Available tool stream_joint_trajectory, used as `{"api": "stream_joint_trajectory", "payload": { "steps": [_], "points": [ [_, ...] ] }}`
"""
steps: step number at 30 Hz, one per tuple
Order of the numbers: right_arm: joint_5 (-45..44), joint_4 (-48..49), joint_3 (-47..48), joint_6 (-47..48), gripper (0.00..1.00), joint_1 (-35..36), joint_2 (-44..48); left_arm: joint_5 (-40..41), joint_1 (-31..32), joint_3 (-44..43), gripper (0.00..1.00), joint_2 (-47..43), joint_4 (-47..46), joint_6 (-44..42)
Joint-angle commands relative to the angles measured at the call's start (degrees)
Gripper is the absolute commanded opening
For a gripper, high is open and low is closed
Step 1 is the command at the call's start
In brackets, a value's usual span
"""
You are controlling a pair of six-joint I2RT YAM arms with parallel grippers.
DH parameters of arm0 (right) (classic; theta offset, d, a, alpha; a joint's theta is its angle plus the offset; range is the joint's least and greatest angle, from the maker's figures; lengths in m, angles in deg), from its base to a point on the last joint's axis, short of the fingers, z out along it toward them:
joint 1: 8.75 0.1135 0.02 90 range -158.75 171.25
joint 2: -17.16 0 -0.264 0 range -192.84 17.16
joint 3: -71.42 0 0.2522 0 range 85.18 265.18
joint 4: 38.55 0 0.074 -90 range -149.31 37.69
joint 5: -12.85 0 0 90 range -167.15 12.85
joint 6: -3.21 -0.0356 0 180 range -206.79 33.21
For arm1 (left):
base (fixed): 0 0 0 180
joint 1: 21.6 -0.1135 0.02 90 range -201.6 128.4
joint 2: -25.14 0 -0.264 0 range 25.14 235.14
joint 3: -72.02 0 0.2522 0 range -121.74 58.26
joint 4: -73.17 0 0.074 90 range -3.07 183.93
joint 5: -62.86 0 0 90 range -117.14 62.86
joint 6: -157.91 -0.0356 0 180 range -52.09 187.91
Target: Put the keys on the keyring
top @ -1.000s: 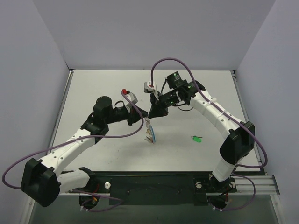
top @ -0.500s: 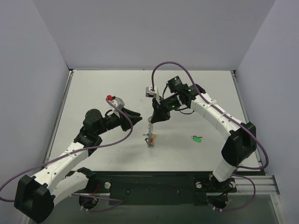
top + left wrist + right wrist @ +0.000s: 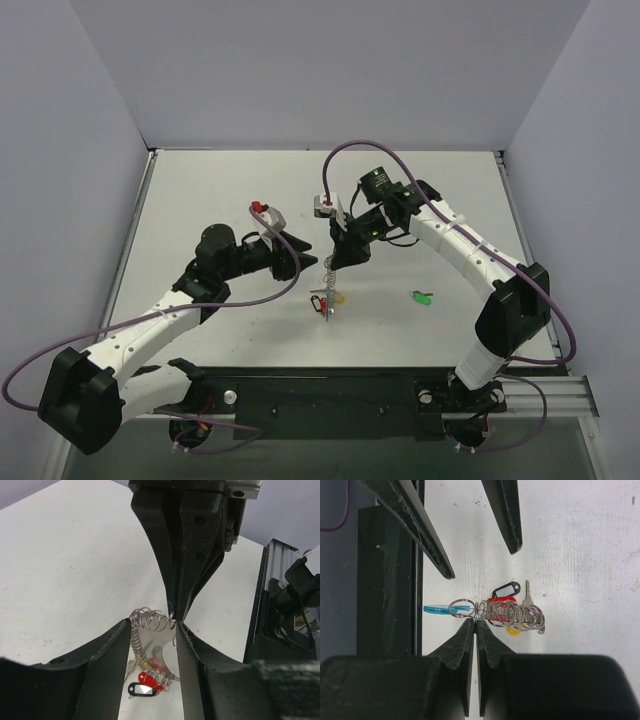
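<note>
The keyring [image 3: 512, 614], a coil of silvery wire rings, hangs from my right gripper [image 3: 476, 619], which is shut on one ring near its end. A blue tag [image 3: 437, 609], a red tag [image 3: 147, 679], a black tag [image 3: 141, 690], a yellow piece [image 3: 512, 628] and a silver key [image 3: 527, 592] dangle from it. My left gripper [image 3: 152, 625] is open, its fingers just short of the coil [image 3: 150, 620] without touching it. In the top view the left gripper [image 3: 298, 260] faces the right gripper [image 3: 332, 264] from the left. A green key [image 3: 420, 297] lies alone on the table to the right.
The white table [image 3: 200, 200] has a raised rim and grey walls on three sides. A black rail [image 3: 330, 395] with the arm bases runs along the near edge. Purple cables [image 3: 360, 145] loop above both arms.
My left gripper let go of the keyring, opened, drew back left, then came back beside it. The right gripper lowered a little, and the keyring now hangs from it alone.
</note>
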Motion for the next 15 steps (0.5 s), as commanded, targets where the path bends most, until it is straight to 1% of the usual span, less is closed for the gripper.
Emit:
{"api": "stream_joint_trajectory", "payload": {
  "steps": [1, 8, 15],
  "points": [
    [1.5, -2.93, 1.69, 2.52, 0.0, 0.56, 2.43, -3.53, 1.69, -4.81, 0.49, 3.71, 0.27, -3.2],
    [2.3, -3.11, 1.96, 2.7, 0.0, 0.56, 2.43, -4.5, 3.8, -5.34, 0.47, 6.09, -1.13, -4.35],
    [3.09, -3.55, 1.96, 2.79, 0.0, 0.56, 2.35, -5.64, 4.07, -5.17, 0.44, 7.84, -2.1, -4.26]
  ]
}}
